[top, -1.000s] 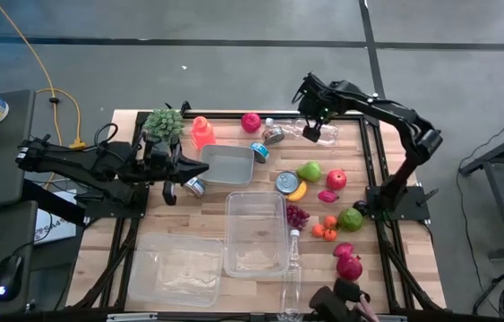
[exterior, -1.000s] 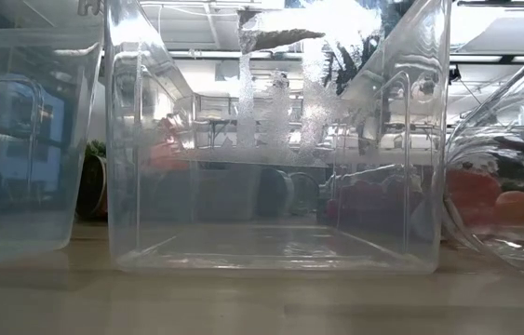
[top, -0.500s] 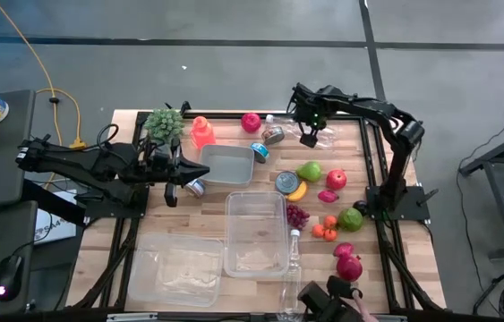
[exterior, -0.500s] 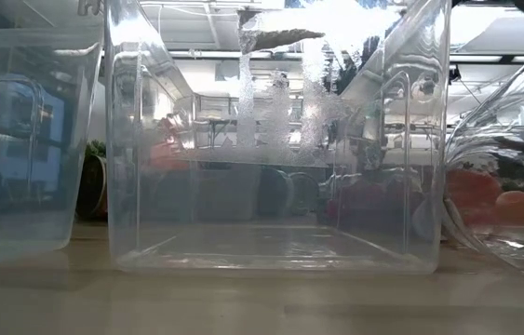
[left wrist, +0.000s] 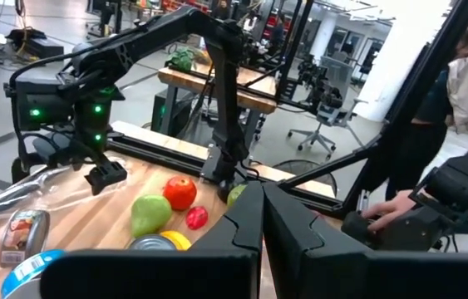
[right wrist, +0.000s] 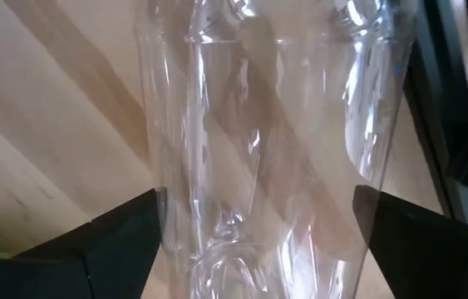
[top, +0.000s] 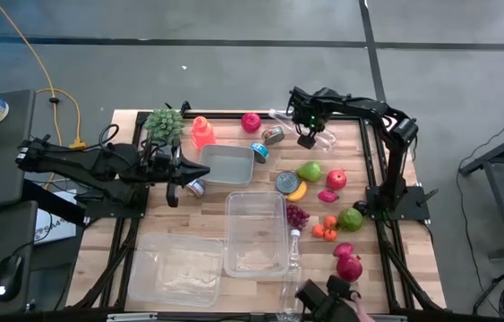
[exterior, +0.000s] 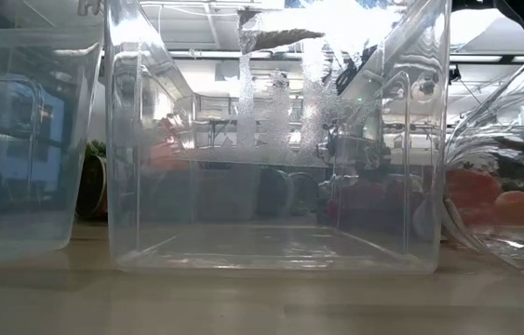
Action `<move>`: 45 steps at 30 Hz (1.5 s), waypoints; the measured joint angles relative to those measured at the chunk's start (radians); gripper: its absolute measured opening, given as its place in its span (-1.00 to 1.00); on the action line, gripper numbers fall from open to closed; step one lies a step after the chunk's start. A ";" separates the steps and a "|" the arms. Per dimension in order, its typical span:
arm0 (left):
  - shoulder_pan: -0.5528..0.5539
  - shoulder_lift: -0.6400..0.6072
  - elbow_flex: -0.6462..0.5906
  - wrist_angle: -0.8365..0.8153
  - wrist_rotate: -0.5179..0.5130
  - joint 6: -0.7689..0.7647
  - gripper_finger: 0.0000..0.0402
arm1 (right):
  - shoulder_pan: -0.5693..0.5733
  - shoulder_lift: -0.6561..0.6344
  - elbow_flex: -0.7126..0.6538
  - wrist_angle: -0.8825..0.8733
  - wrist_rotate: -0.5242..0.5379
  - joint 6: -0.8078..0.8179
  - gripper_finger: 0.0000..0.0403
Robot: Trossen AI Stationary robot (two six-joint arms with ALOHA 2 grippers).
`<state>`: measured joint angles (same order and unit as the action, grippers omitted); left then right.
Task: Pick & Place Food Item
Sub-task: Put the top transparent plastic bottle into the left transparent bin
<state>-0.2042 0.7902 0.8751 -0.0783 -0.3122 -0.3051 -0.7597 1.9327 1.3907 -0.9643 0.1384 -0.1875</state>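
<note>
A clear plastic bottle lies on its side near the table's far edge; it also shows in the left wrist view. My right gripper points down over it, open, one finger on each side of the bottle's body. My left gripper hangs level and shut above the table's left half, beside a grey tray, holding nothing. Food lies at the right: a green pear, a red apple, a banana and grapes. My right gripper comes at the bottle's body from above, fingers lying across it with the body filling the gap between them. Whether the fingers touch its walls I cannot tell. The bottle lies on the table.
Tins, a red fruit, a plant and an orange bottle stand nearby. Two clear bins sit at the near side, with a second clear bottle. A person's hand rests by the near right edge.
My right gripper has come down and a little toward the table's left, onto the clear bottle, ending with its fingers on either side of it. The left arm has kept still.
</note>
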 joint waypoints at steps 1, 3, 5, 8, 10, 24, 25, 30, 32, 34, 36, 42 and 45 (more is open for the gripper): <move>0.004 0.000 0.000 0.000 0.000 0.000 -1.00 | 0.000 0.000 0.000 0.010 -0.002 0.000 0.83; 0.008 0.000 0.000 0.000 0.000 -0.002 -1.00 | 0.000 0.000 0.000 0.027 -0.004 0.000 0.83; 0.008 0.000 0.000 0.000 0.000 -0.003 -1.00 | 0.000 0.000 0.000 0.031 -0.008 0.000 0.83; 0.008 0.000 0.000 -0.007 0.000 -0.003 -1.00 | 0.000 0.001 0.000 0.031 -0.011 -0.003 0.81; 0.008 0.000 0.000 -0.016 0.001 -0.003 -1.00 | 0.000 0.001 0.000 0.031 -0.011 -0.003 0.76; 0.008 0.000 0.000 -0.020 0.001 0.014 -1.00 | -0.001 0.001 0.000 0.032 -0.042 0.004 0.14; 0.008 0.000 0.000 -0.020 0.000 0.021 -1.00 | -0.001 0.001 0.000 0.031 -0.043 0.003 0.12; 0.017 0.000 0.000 -0.020 -0.004 0.024 -1.00 | 0.000 0.001 0.000 0.031 -0.036 0.005 0.09; 0.027 0.000 0.000 -0.020 -0.005 0.022 -1.00 | 0.000 0.001 0.000 0.030 -0.028 0.009 0.09; 0.036 0.000 0.000 -0.020 -0.006 0.020 -1.00 | 0.001 -0.002 -0.001 0.025 0.000 0.016 0.08; 0.048 0.000 0.000 -0.020 -0.006 0.020 -1.00 | 0.002 -0.009 -0.002 0.017 0.039 0.016 0.08; 0.060 0.000 0.000 -0.020 -0.006 0.019 -1.00 | 0.021 -0.094 -0.002 -0.044 0.162 0.036 0.08; 0.059 0.000 0.000 -0.020 -0.005 0.018 -1.00 | 0.043 -0.160 -0.002 -0.070 0.203 0.056 0.08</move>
<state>-0.1448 0.7902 0.8753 -0.0978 -0.3177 -0.2867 -0.7166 1.7732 1.3884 -1.0338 0.3409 -0.1314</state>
